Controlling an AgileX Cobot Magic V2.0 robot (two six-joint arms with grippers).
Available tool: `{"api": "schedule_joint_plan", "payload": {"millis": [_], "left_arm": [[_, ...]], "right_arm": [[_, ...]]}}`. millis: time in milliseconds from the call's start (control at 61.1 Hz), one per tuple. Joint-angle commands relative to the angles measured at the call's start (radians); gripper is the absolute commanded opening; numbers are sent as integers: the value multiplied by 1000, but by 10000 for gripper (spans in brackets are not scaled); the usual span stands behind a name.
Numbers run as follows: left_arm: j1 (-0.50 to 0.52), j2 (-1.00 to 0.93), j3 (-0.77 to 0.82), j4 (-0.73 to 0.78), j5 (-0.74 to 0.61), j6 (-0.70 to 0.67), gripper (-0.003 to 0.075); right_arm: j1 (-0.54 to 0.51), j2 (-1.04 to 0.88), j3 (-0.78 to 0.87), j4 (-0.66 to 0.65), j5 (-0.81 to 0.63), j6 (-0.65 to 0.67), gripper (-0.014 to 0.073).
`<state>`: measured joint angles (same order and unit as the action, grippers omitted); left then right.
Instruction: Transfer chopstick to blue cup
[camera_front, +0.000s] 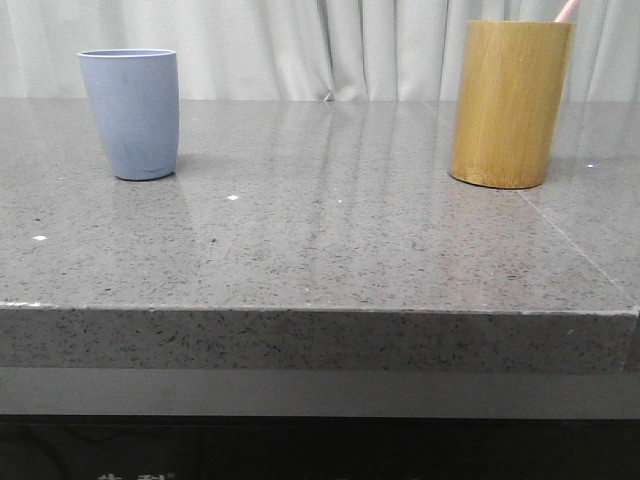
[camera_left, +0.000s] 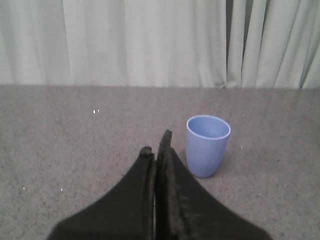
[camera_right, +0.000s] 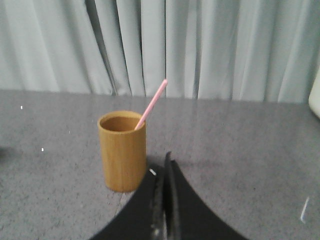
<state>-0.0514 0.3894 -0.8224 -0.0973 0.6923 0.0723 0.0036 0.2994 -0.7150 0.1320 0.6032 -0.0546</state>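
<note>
1. Nothing moved across yet, by the look of it: the chopstick (camera_right: 151, 104) stands in the bamboo cup (camera_right: 122, 151), leaning on the rim with its pink end poking well above.
2. From the front, that bamboo cup (camera_front: 509, 104) is on the right of the desk (camera_front: 320, 250), and just a pink tip (camera_front: 567, 10) shows at its rim.
3. The blue cup (camera_front: 131, 113) is well apart, over on the left, upright, and its mouth (camera_left: 208, 127) looks empty from the left wrist.
4. Left tool (camera_left: 156, 147): fingers pressed together, holding nothing, hanging near the blue cup.
5. Right tool (camera_right: 165, 170): also closed and empty, just beside the bamboo cup, not touching the stick.
6. So the whole job is left, I'd say: open the right tool, take the stick near its top, lift it clear, carry it across, drop it in the blue cup.
7. Thin stick, leaning: the pinch will need care.
</note>
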Motion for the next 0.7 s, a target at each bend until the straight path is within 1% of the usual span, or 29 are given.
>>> {"api": "schedule_joint_plan", "payload": {"millis": [0,131,245,409,474,540,622,687], "left_arm": [[0,75,-43,-17,-29,-4,-19],[0,143,-23,-22,-25,-4,-19],[0,185,-5,-71,-15,-4,-19],[0,230,9,-71,-22,-4,-18],[0,239,12,-71,-21,-2,-9],[0,243,11,-71,-37,27,43],[0,243,11,-71,-70,46,180],[0,243,11,-80,-82,49,321]], "right_arm": [[-4,77,-47,-11,-4,-2,-67],[-4,140,-47,-11,44,-2,-67],[-4,179,-47,-10,51,-2,-67],[-4,212,-47,-11,100,-4,-67],[-4,223,-47,-11,124,-21,-46],[-4,227,-47,-10,138,-23,22],[-3,227,-47,-10,138,-29,181],[-3,227,-47,-10,135,-29,335]]}}
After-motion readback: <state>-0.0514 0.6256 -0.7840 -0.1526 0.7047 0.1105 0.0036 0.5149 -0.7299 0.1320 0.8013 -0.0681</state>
